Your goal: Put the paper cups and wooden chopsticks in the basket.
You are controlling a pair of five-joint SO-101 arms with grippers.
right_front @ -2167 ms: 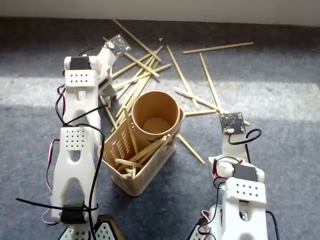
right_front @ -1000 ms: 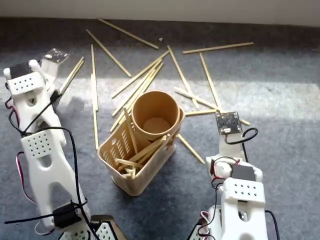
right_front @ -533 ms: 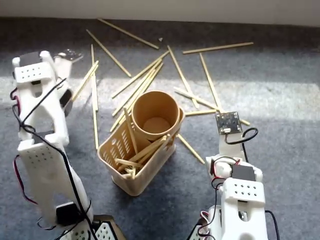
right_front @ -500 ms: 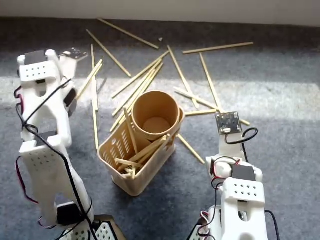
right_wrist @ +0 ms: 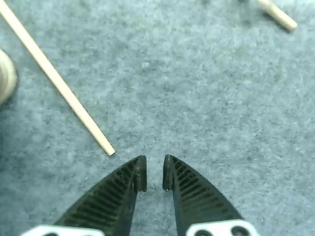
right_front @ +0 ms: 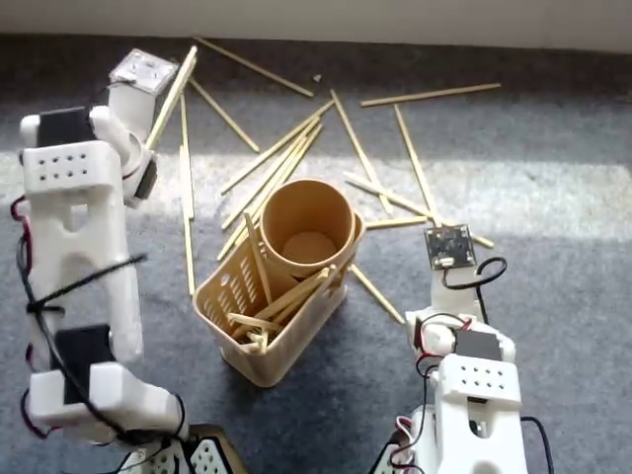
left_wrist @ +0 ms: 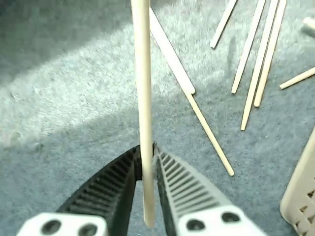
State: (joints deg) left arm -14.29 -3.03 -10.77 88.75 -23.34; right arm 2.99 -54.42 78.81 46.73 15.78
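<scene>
A tan basket [right_front: 232,296] stands tilted mid-carpet, with a paper cup [right_front: 306,229] standing in its far end and several wooden chopsticks [right_front: 286,296] in the near end. My left gripper [left_wrist: 146,153] is shut on one chopstick [left_wrist: 141,73], held above the carpet at the far left [right_front: 174,91]. Its long end points away from the wrist. The basket's corner [left_wrist: 301,196] lies off to one side. My right gripper [right_wrist: 155,173] hovers low over bare carpet right of the basket, fingers barely apart, nothing between them. A loose chopstick [right_wrist: 54,81] ends just ahead of it.
Several loose chopsticks [right_front: 281,153] lie scattered on the grey carpet behind and right of the basket, some [left_wrist: 261,54] near the left gripper. One [right_front: 375,292] lies between the basket and the right arm [right_front: 474,385]. A pale wall edge runs along the back.
The left arm has swung out toward the far left edge and risen, carrying a chopstick up. The right arm has barely shifted.
</scene>
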